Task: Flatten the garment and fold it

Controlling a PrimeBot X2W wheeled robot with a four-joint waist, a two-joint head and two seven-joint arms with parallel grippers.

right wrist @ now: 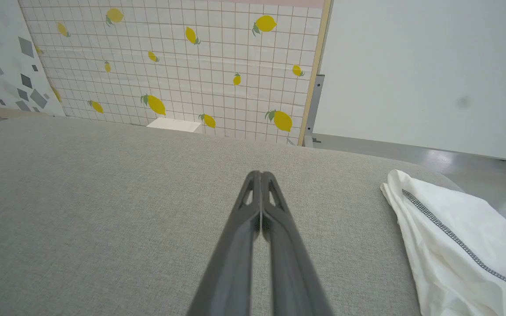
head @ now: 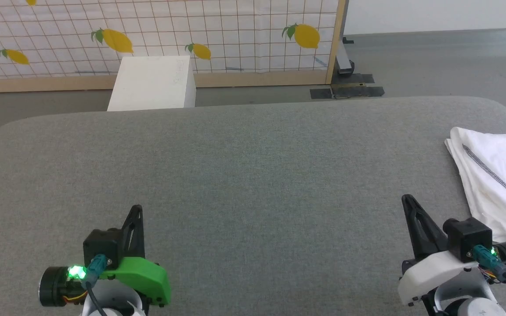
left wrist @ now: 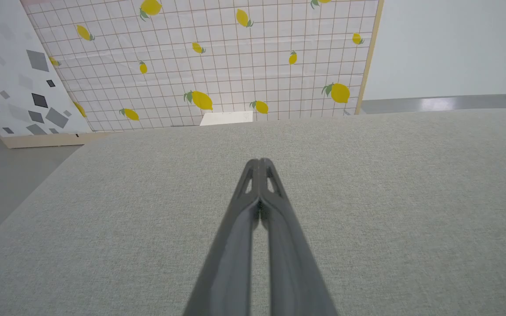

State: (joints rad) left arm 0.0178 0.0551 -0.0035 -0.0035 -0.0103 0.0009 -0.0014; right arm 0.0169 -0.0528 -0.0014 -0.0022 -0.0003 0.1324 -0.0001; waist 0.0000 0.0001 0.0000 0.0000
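The garment [head: 494, 184], a white thin shirt with a grey zigzag seam, lies folded in layers at the right edge of the grey padded table [head: 244, 166]; part of it runs out of the head view. In the right wrist view the garment [right wrist: 459, 250] sits low on the right. My right gripper [head: 406, 199] is shut and empty, hovering just left of the garment without touching it, and its tips [right wrist: 259, 173] are pressed together. My left gripper [head: 138, 208] is shut and empty over bare table at the lower left, its fingers [left wrist: 258, 161] closed together.
A rigid white box [head: 152, 83] stands on the floor beyond the table's far edge. Behind it is a lemon-print grid panel [head: 235, 30] with a wooden frame and a metal foot [head: 345, 90]. Grey floor surrounds the table.
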